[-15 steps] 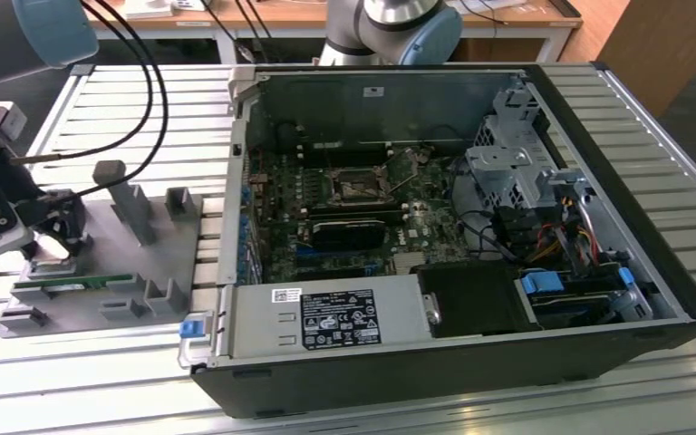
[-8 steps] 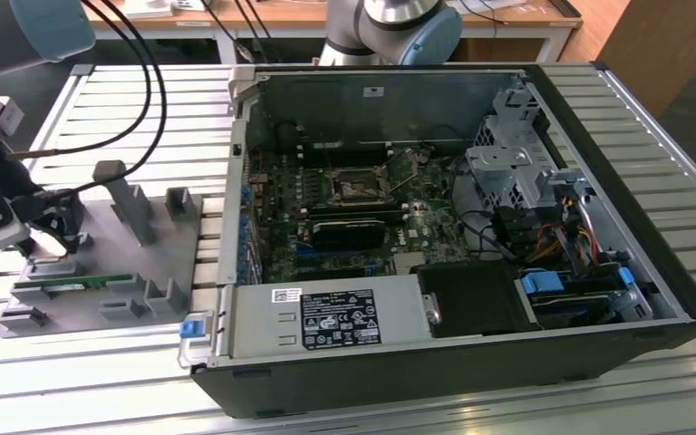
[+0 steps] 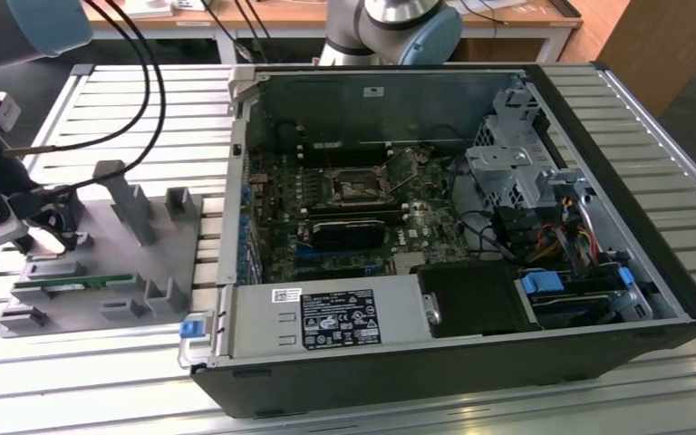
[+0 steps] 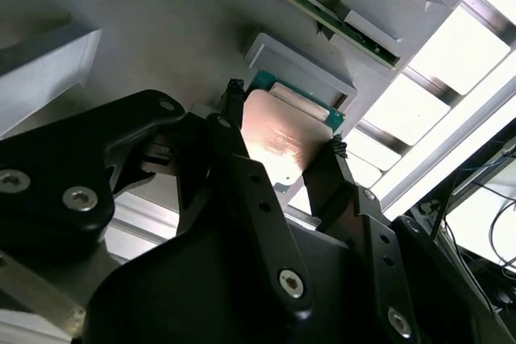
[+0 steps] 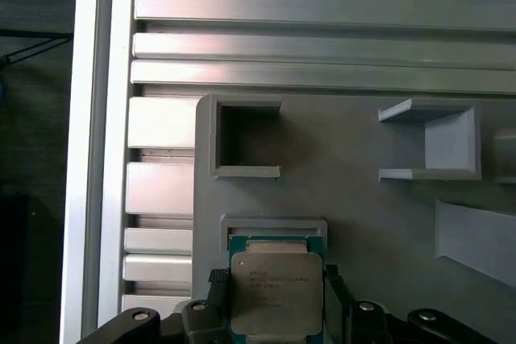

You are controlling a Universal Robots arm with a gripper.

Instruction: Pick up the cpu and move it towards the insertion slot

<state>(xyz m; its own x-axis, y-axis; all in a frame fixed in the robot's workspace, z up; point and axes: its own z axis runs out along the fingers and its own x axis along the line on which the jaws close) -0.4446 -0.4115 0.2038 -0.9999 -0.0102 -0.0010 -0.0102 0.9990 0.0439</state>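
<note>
The cpu (image 5: 276, 294) sat right between the two fingers (image 5: 218, 283), one pressed against each side edge, so the gripper (image 5: 275, 279) looked clamped on it (chip at its pocket on the grey tray (image 3: 106, 258), exterior view's left). Count: one cpu, two fingers, one green memory stick (image 3: 64, 286) on the tray, one slot (image 3: 357, 186) well apart to the right, inside the case (image 3: 445, 385).

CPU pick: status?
Copy: pincer shut on cpu, both edges. Chip at its pocket on gray fixture. Path to insertion slot in open case looks clear.
</note>
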